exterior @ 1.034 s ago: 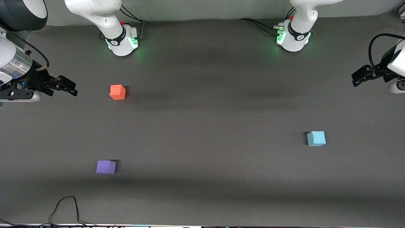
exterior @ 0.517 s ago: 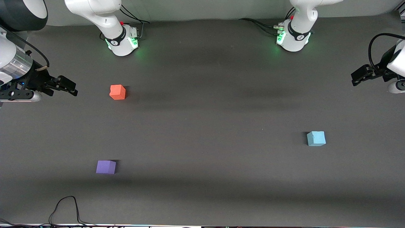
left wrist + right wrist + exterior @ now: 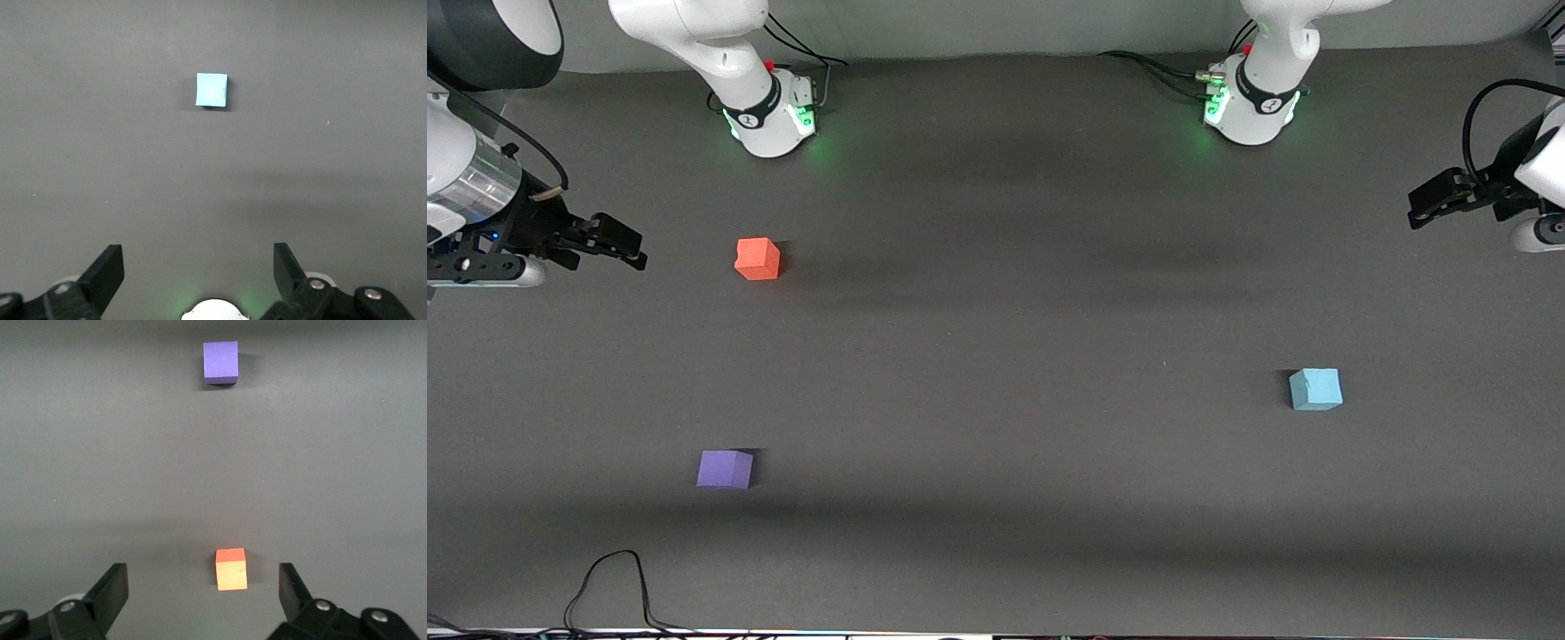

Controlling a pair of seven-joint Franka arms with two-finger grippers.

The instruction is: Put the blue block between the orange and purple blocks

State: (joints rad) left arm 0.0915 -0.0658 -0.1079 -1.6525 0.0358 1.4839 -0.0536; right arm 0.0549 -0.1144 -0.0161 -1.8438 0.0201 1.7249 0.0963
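Observation:
The blue block [image 3: 1315, 388] [image 3: 211, 89] lies alone on the dark table toward the left arm's end. The orange block [image 3: 758, 259] [image 3: 231, 569] and the purple block [image 3: 725, 468] [image 3: 221, 362] lie toward the right arm's end, the purple one nearer the front camera, with a wide bare gap between them. My left gripper [image 3: 1424, 206] [image 3: 197, 259] hangs open and empty over the table's edge at the left arm's end, well apart from the blue block. My right gripper [image 3: 631, 249] [image 3: 203, 579] hangs open and empty over the right arm's end, at about the orange block's level.
The two arm bases [image 3: 769, 116] [image 3: 1249, 107] stand along the table's edge farthest from the front camera. A black cable [image 3: 614, 578] loops onto the table at the edge nearest the front camera, near the purple block.
My left gripper has drifted slightly toward the bases' edge of the table. The right gripper and all three blocks have stayed put.

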